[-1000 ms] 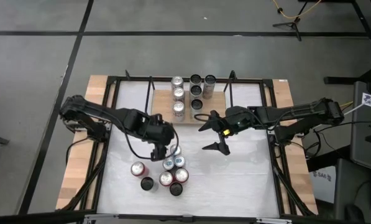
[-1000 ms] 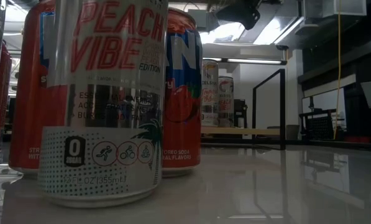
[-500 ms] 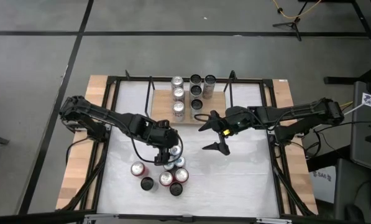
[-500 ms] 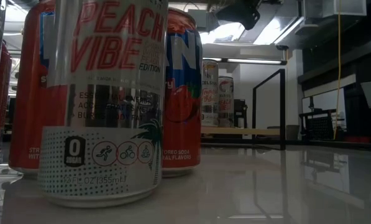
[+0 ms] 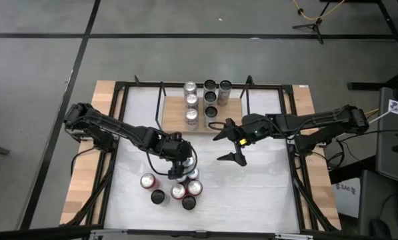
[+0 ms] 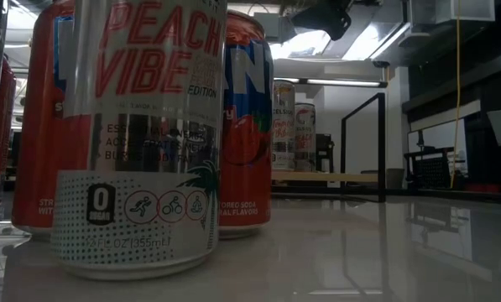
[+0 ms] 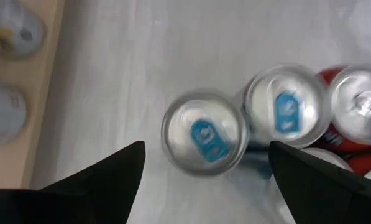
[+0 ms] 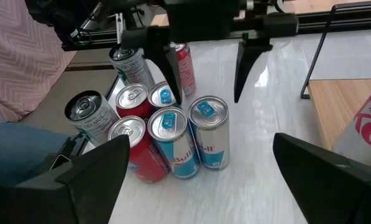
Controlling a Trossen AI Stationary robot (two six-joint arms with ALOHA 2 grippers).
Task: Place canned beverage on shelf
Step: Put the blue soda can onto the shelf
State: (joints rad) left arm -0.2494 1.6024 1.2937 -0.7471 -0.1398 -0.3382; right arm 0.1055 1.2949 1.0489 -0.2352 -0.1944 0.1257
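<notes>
A cluster of cans (image 5: 179, 183) stands upright on the white table near its front: slim blue-and-silver ones, red ones and silver ones. My left gripper (image 8: 206, 99) is open just above one blue-tabbed slim can (image 8: 207, 132), a finger on either side of its top (image 7: 204, 134), touching nothing. The shelf (image 5: 175, 113), a light-wood board with black rod uprights, stands at the far middle and bears several cans (image 5: 200, 100). My right gripper (image 5: 227, 145) is open and empty, right of the cluster and near the shelf's front edge.
A second blue-tabbed can (image 7: 288, 112) and red cans (image 7: 353, 106) stand close beside the one under my left gripper. A Peach Vibe can (image 6: 141, 134) fills the low view. A person's pink sleeve (image 8: 23, 56) shows beyond the table. Bare tabletop (image 5: 265, 187) lies to the right.
My left gripper has come down a little, and now stands over the can cluster. It has stayed open. My right arm has kept still.
</notes>
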